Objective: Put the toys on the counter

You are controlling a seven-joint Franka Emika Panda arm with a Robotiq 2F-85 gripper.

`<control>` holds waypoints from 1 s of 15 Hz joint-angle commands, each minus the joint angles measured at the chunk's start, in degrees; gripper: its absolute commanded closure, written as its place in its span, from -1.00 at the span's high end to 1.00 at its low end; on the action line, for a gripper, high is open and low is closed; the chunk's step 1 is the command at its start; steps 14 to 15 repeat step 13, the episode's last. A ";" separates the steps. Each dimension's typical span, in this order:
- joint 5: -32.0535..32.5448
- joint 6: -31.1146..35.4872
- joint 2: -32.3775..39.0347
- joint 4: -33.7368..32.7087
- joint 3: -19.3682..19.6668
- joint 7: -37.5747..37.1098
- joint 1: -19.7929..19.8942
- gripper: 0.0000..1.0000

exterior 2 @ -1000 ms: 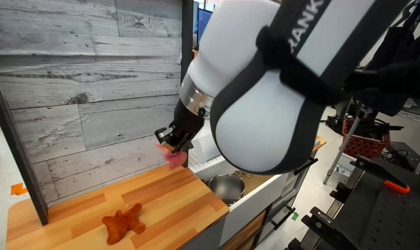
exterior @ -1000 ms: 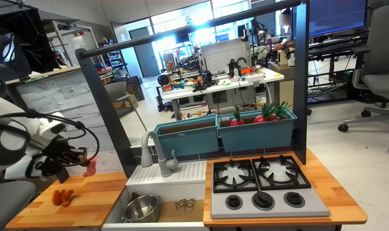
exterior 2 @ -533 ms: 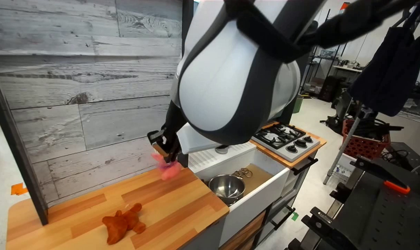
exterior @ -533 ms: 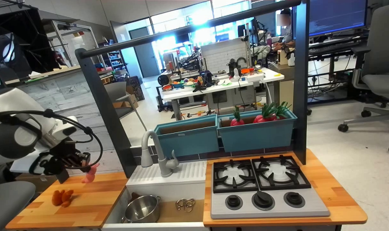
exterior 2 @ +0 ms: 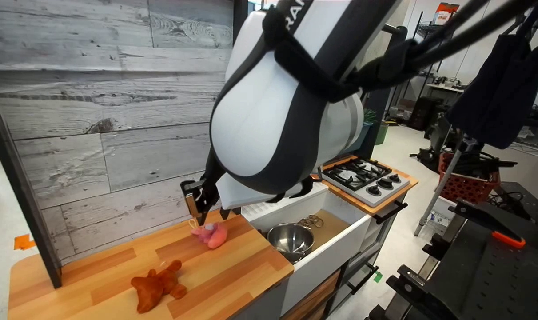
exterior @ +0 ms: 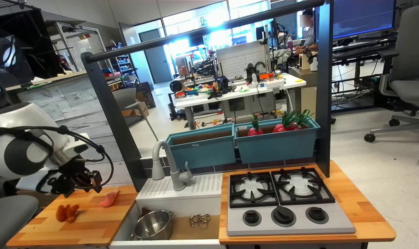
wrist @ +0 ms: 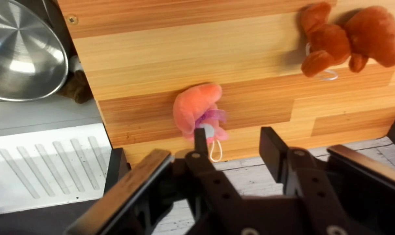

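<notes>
A pink plush toy lies on the wood-plank counter near its back edge. It also shows in an exterior view and in the wrist view. An orange-brown plush toy lies on the same counter; in the wrist view it is at upper right. A dark brown plush piece lies in the sink, partly hidden by the bowl. My gripper is open and empty, a little above the pink toy and toward the back panel. It shows in both exterior views.
The white sink holds a steel bowl and metal rings. The faucet and a dark post stand behind. A grey wood-look panel rises at the counter's back. The stove is beyond the sink.
My gripper has lowered toward the counter and opened. The pink toy, hanging from the gripper before, now lies on the counter. The orange-brown toy has not moved.
</notes>
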State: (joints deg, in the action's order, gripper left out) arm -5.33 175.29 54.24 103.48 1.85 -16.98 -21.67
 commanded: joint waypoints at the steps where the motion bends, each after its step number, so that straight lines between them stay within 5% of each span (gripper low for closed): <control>1: -0.37 -1.42 -5.79 5.26 -1.17 1.15 0.48 0.57; 4: -0.11 0.56 -15.03 15.13 -4.12 3.37 2.69 0.96; 9: -3.37 -2.04 -29.81 26.96 -14.24 5.71 11.56 1.00; 10: -1.74 -0.22 -22.31 20.20 -10.10 4.12 7.33 1.00; 15: -2.51 -1.13 -28.60 25.45 -12.80 4.75 10.28 1.00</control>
